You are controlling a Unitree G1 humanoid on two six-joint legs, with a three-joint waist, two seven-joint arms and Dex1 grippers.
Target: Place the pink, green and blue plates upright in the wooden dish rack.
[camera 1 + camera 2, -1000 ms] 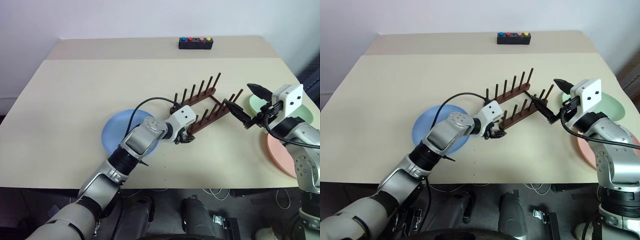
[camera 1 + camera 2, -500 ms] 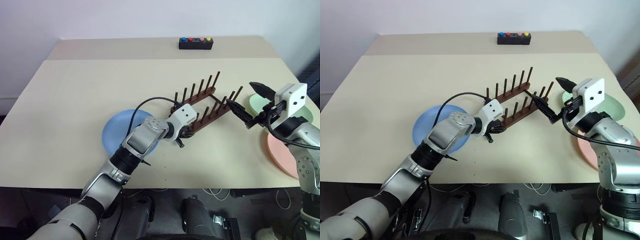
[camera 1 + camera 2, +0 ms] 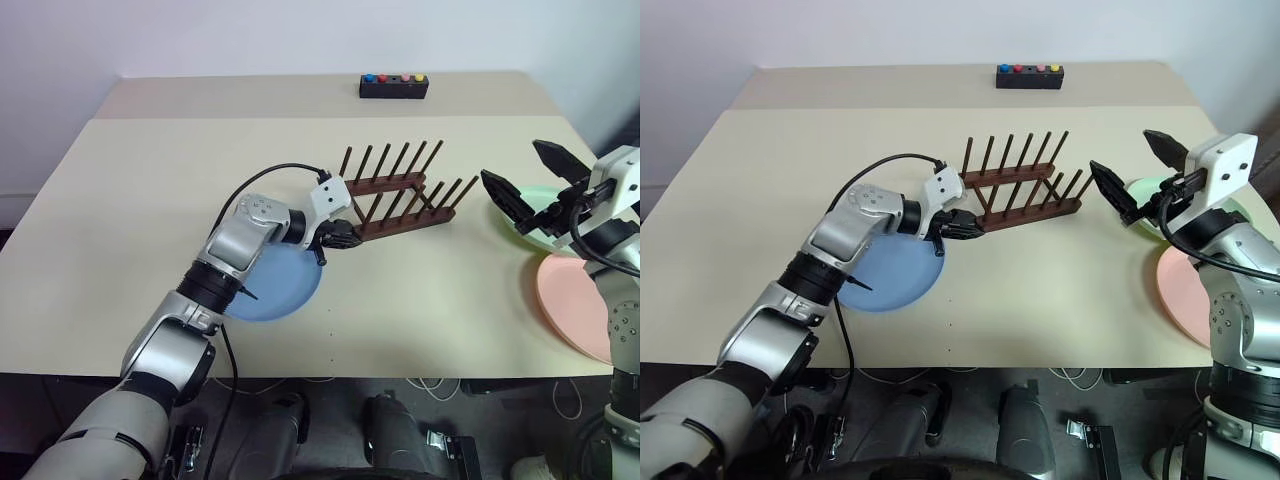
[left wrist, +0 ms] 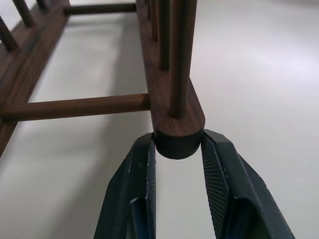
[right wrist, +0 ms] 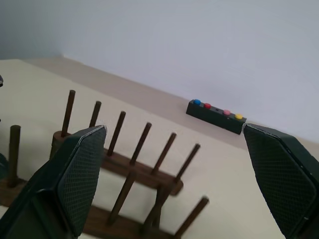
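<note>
While clamped, the wooden dish rack [image 3: 398,200] sits between left end effector [image 4: 178,149] fingers.

Left gripper [image 3: 962,225] grips the near-rail end of the wooden dish rack [image 3: 1025,192]; blue plate [image 3: 885,278] lies near it. Right gripper [image 3: 1137,172] gapes beyond the rack's far end.

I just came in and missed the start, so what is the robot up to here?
The left gripper is clamped on the end of the near rail of the wooden dish rack, which stands on the table holding no plates. The right gripper hangs open in the air beside the rack. The blue plate lies flat under the left arm; the green plate and pink plate lie flat at the right edge.
</note>
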